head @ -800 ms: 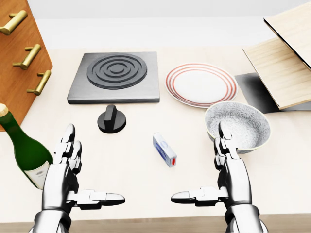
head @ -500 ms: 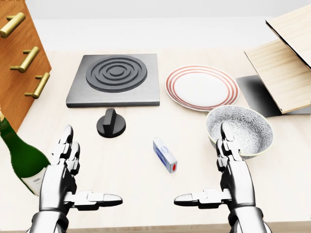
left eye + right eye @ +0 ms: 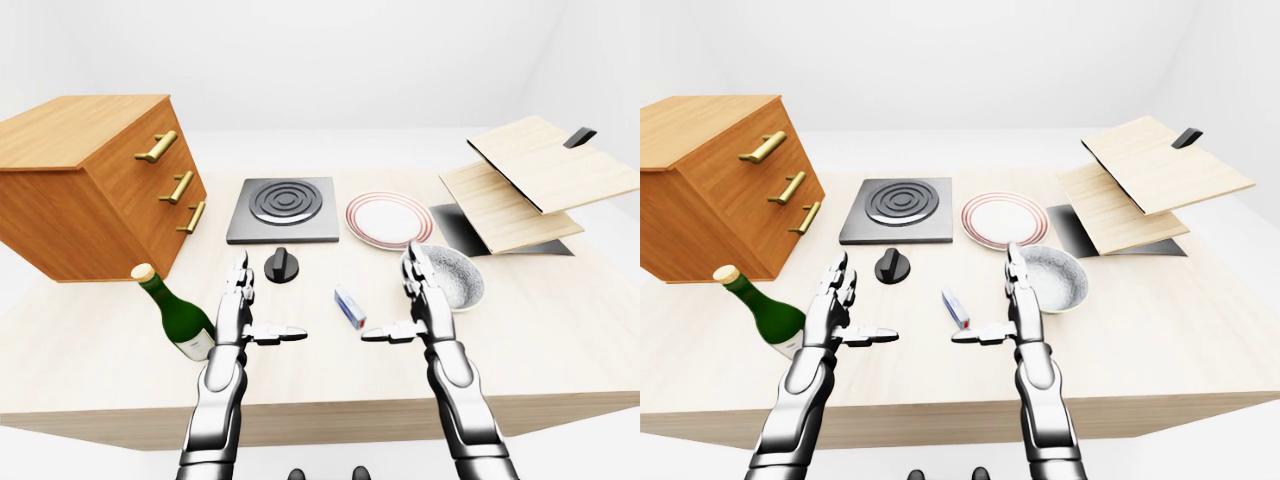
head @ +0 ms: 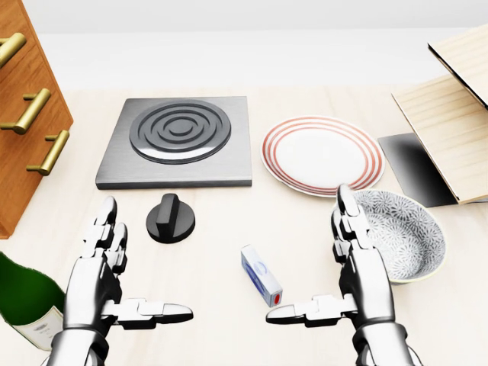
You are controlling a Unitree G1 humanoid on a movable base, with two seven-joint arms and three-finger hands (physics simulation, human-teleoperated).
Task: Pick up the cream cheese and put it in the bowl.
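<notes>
Since the earlier head view the camera has shifted: everything sits lower in the picture and the bottle [image 4: 27,305] is nearly out at the bottom left; the things themselves kept their places. A pale wooden table [image 3: 560,320] stands in a plain white room. On it: one hob [image 4: 177,139], one knob [image 4: 170,218], one plate [image 4: 322,155], one bowl [image 4: 400,232], one cream cheese [image 4: 261,275] (lying flat between the hands, left of the bowl), one drawer chest [image 3: 95,180]. Left hand [image 4: 103,282] and right hand [image 4: 352,278] hover palms inward, fingers spread, holding nothing.
</notes>
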